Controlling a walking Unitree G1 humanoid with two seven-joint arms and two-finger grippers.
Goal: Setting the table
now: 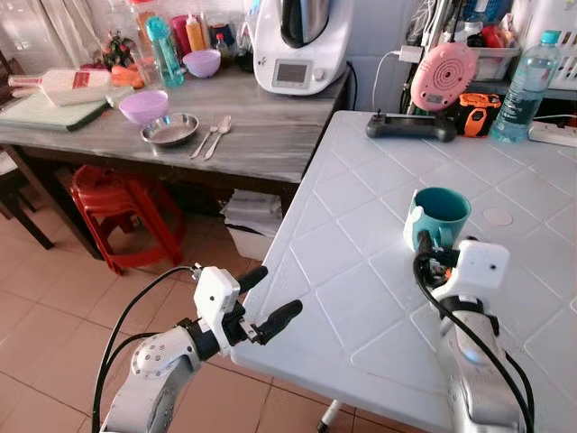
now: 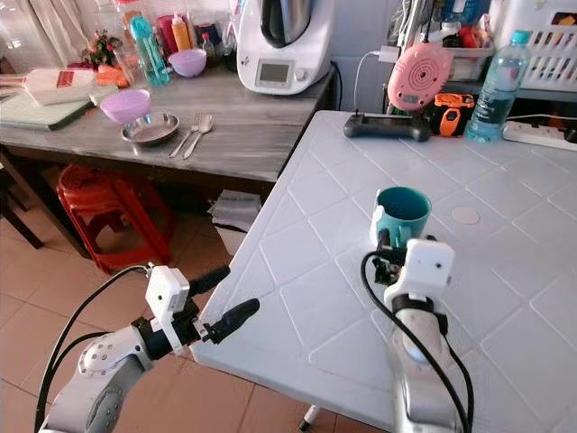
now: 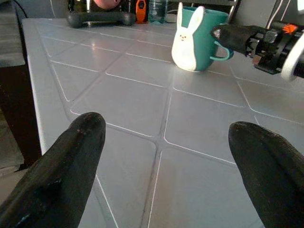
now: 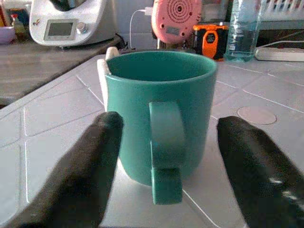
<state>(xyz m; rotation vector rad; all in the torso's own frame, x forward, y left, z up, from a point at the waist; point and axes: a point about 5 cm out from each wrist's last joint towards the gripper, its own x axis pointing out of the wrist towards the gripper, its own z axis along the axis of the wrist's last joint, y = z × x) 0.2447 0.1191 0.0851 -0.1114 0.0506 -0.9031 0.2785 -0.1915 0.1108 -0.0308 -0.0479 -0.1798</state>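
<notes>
Red plastic stool (image 1: 115,209) under grey bench (image 1: 261,135); white kitchen machine (image 1: 300,43) on top; pink fan (image 1: 443,76), water bottle (image 1: 526,87) behind.

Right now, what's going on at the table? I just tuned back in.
The right gripper is at the teal mug on the white table, its open fingers on either side of the handle, not closed on it. The mug stands upright. The left gripper hovers open at the table's near edge, holding nothing. Bowls, a steel dish and cutlery sit on the grey counter behind.
</notes>
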